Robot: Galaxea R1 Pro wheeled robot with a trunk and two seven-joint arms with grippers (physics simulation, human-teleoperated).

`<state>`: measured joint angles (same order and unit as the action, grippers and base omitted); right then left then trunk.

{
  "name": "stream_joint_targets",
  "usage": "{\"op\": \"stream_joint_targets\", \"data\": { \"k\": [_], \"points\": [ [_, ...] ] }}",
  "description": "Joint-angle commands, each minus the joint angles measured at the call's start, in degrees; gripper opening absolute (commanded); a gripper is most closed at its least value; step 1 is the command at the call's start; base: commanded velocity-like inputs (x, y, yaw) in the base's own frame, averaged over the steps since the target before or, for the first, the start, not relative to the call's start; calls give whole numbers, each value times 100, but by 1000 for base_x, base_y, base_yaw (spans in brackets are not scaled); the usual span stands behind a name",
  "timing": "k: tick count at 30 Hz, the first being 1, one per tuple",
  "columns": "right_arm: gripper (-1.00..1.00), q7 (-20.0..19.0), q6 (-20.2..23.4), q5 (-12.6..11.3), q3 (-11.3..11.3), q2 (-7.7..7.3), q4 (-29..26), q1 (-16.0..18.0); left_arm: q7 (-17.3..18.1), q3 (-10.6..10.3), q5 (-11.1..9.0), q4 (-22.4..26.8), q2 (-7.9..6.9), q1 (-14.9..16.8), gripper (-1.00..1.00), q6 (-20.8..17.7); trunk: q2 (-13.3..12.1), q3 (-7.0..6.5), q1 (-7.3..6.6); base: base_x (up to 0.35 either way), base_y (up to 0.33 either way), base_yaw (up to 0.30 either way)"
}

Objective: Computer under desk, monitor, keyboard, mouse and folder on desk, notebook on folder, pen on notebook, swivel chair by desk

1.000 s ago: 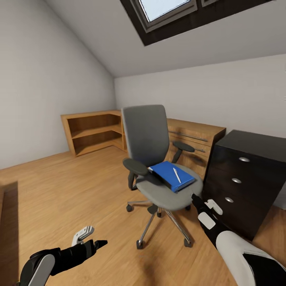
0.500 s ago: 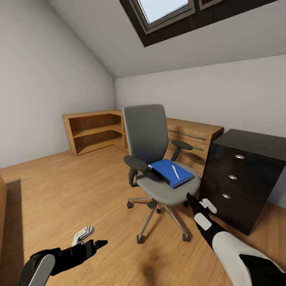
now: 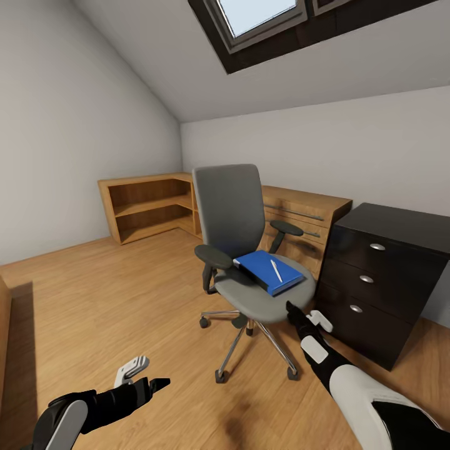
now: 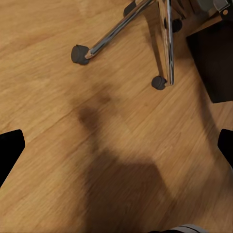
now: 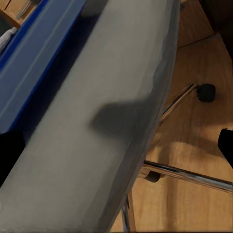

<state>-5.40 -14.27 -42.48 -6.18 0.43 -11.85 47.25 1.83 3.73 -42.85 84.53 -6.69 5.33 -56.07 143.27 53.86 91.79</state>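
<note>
Both empty, the left claw (image 3: 150, 382) and right claw (image 3: 294, 310) gape near the padded grey swivel chair (image 3: 240, 250).

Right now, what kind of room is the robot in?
Probably an attic bedroom or home office: a sloped ceiling with a skylight, a wood floor, a grey swivel chair carrying a blue folder, a low wooden shelf unit and a black drawer cabinet.
</note>
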Motion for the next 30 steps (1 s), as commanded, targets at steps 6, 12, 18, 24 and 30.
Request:
{"op": "stream_joint_targets", "data": {
  "k": [6, 12, 18, 24, 30],
  "points": [
    [100, -81, -14, -34, -42, 79, 7, 4, 22, 10, 11, 4, -7, 3, 100, -27, 2, 6, -1, 12, 0, 0],
    [100, -83, -14, -32, -42, 88, 7, 4, 27, 6, 13, 2, -1, 3, 100, -27, 2, 6, -1, 111, 0, 0],
    [100, -84, -14, -14, -41, 89, 7, 4, 26, 5, 11, 2, -1, 3, 100, -27, 2, 6, -1, 111, 0, 0],
    [100, -84, -14, 3, -41, 89, 7, 4, 22, 5, 11, 2, 1, 3, 100, -27, 2, 6, -1, 119, 0, 0],
    [100, -84, -15, 3, -41, 103, 7, 4, 27, 5, 4, 10, 1, 3, 100, -27, 2, 6, -1, 162, 0, 0]
  ]
}}
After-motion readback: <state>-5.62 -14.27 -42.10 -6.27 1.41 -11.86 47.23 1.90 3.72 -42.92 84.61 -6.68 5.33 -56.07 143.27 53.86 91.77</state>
